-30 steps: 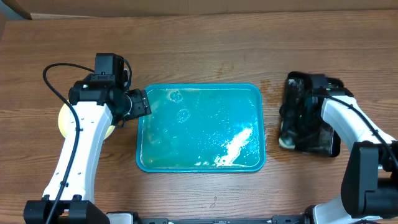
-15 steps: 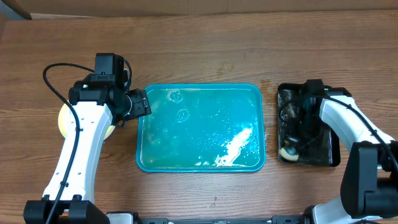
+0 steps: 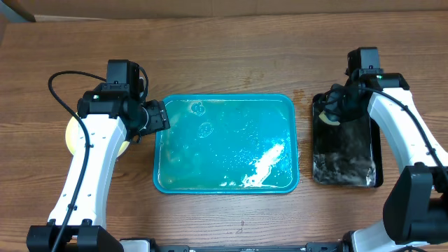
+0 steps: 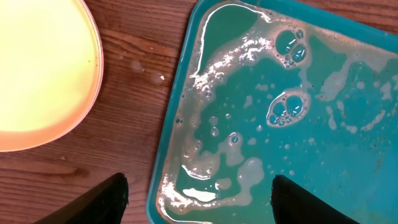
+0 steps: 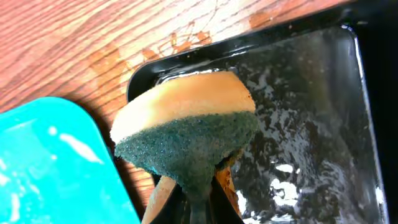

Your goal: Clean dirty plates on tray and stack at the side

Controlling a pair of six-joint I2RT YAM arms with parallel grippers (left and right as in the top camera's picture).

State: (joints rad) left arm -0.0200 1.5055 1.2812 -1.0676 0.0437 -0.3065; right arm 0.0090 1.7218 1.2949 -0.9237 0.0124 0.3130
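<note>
The teal tray (image 3: 210, 157) lies mid-table, awash with soapy water, and no plate shows on it. A pale yellow plate (image 3: 71, 134) rests on the table to its left, partly under my left arm. My left gripper (image 3: 158, 117) hovers open over the tray's far left corner, with nothing between its fingers. In the left wrist view the plate (image 4: 37, 74) is at top left and the tray (image 4: 323, 137) fills the right. My right gripper (image 3: 334, 108) is shut on a yellow-and-green sponge (image 5: 186, 130) above the far left corner of the black tub (image 5: 311, 124).
The black tub (image 3: 348, 157) of dark foamy water stands right of the tray. Wet spots mark the wood between them. A cable (image 3: 59, 80) loops off the left arm. The tray corner (image 5: 50, 168) sits close beside the sponge.
My right gripper has lifted the sponge from the near left part of the tub and carried it to the far left corner. The left arm has not moved.
</note>
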